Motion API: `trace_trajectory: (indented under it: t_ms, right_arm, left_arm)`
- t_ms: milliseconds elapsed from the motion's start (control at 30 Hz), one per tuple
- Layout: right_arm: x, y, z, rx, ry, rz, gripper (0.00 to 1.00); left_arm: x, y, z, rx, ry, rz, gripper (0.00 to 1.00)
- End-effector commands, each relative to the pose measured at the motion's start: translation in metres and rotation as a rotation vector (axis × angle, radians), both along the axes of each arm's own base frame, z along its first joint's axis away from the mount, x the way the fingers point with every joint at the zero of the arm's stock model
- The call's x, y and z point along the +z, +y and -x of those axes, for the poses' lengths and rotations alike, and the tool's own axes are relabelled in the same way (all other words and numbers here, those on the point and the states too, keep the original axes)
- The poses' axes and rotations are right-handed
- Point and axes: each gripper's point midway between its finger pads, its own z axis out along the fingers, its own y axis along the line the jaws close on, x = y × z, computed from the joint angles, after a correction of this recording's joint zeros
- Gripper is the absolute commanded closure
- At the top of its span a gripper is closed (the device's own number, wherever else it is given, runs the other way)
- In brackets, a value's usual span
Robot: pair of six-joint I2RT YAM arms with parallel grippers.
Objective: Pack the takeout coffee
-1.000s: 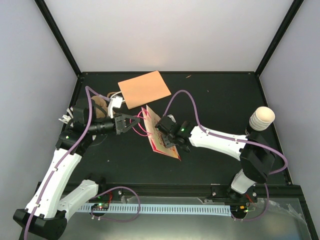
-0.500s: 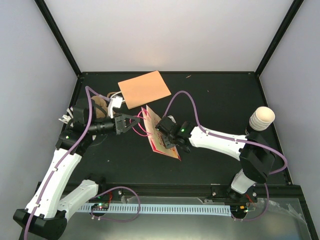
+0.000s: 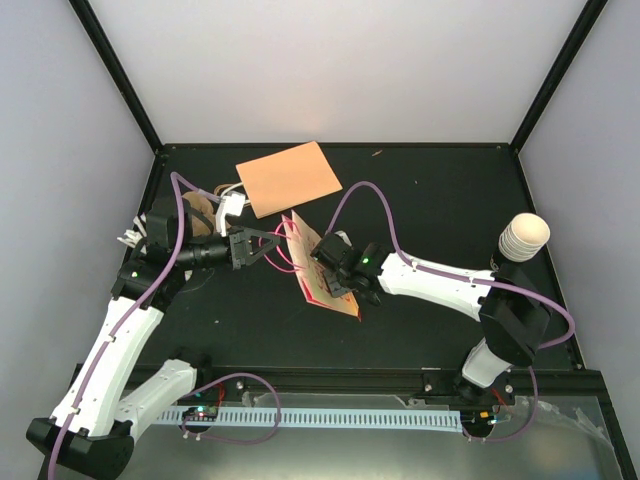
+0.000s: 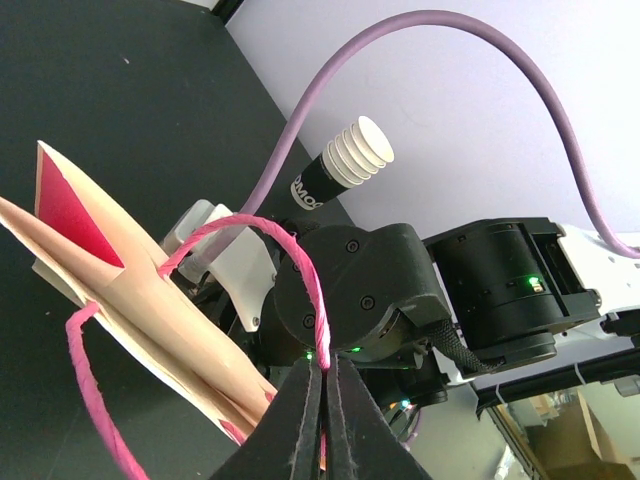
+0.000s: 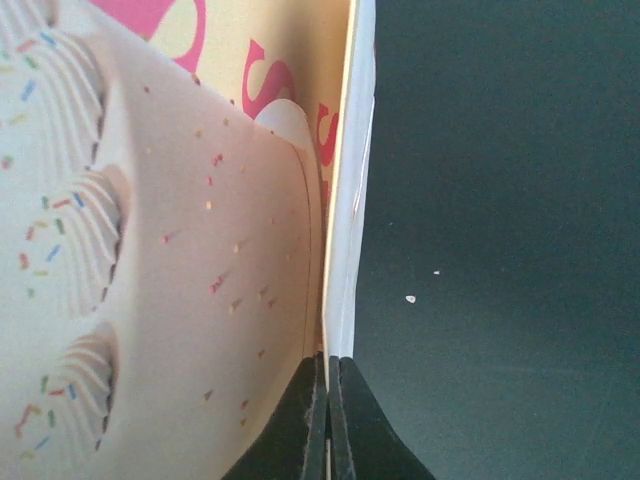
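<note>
Takeout coffee [image 4: 345,165] shows dark base from left wrist.

At the bottom middle, the left gripper [image 4: 322,368] pinches the pink handle [image 4: 297,258] of the paper bag [image 4: 150,300] on the left. The takeout coffee [image 4: 349,162] shows near the top middle. A purple cable [image 4: 450,18] curves over the white right arm [image 4: 400,290].

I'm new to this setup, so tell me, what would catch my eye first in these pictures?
A paper bag with pink handles is held up over the middle of the table. The left gripper pinches a handle, and the right gripper pinches the bag's edge. The ribbed coffee cup sits apart at the right edge.
</note>
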Motion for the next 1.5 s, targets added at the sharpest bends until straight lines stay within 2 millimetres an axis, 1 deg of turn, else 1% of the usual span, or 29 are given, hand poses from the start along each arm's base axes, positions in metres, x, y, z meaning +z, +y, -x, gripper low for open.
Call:
trace_trajectory:
  t_ms: [0,300,533,633,733,867,1033,1233,1467]
  right_arm:
    - [0.010,-0.005,-0.002,-0.018,-0.040,-0.006,0.99]
    - [0.016,-0.010,-0.004,-0.029,-0.047,-0.022,0.99]
    - [0.022,-0.014,-0.005,-0.031,-0.043,-0.064,0.99]
    - [0.022,-0.021,-0.007,-0.038,-0.038,-0.077,0.99]
    - [0.024,-0.030,-0.010,-0.048,-0.039,-0.094,0.99]
    - [0.027,-0.041,-0.014,-0.066,-0.034,-0.127,0.99]
    - [0.033,-0.050,-0.016,-0.076,-0.012,-0.219,0.99]
    - [0.040,-0.059,-0.020,-0.082,0.010,-0.343,0.99]
    - [0.046,-0.073,-0.023,-0.110,0.017,-0.448,0.99]
  left_arm:
    - [0.007,0.000,0.003,-0.008,-0.041,-0.006,0.98]
    - [0.002,0.005,0.004,0.019,-0.036,-0.032,0.99]
    - [-0.008,0.013,0.000,0.074,-0.020,-0.080,0.98]
    - [-0.018,0.025,-0.006,0.148,-0.001,-0.136,0.98]
    - [-0.032,0.039,-0.014,0.226,0.037,-0.194,0.99]
    - [-0.051,0.053,-0.022,0.282,0.083,-0.229,0.99]
    - [-0.072,0.068,-0.029,0.334,0.119,-0.264,0.99]
    - [-0.092,0.080,-0.035,0.370,0.157,-0.298,0.99]
    - [-0.119,0.088,-0.037,0.372,0.226,-0.331,0.98]
